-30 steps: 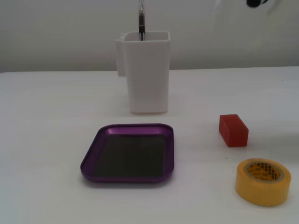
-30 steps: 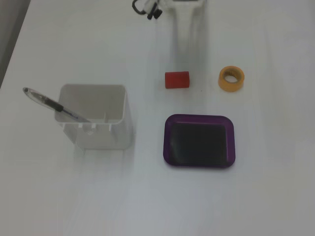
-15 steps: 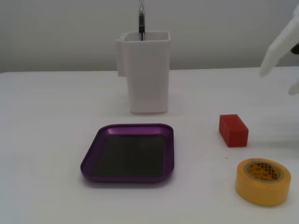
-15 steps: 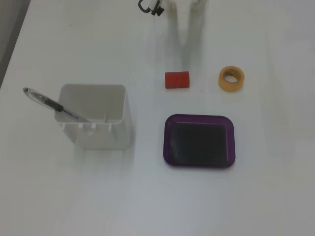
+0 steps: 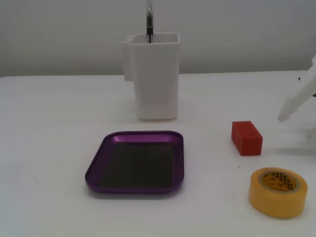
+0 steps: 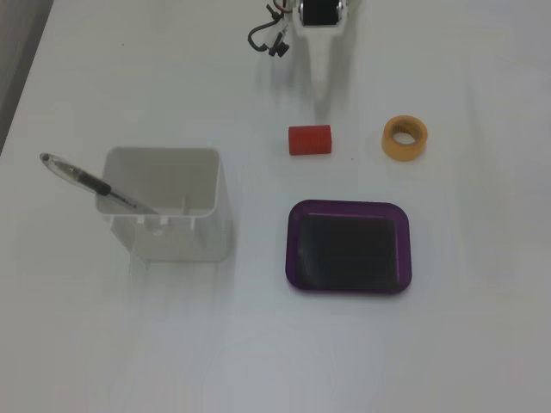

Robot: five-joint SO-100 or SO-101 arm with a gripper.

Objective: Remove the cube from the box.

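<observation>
The red cube lies on the white table, outside the box and to its right in a fixed view; in the other fixed view it sits above the box. The purple box has a bare dark floor with nothing in it. My white gripper enters at the right edge, apart from the cube and holding nothing. In the other fixed view it points down toward the cube from the top edge, a short way off. No gap shows between its jaws.
A yellow tape roll lies near the cube. A tall white container holding a pen stands beyond the box. Cables show by my gripper.
</observation>
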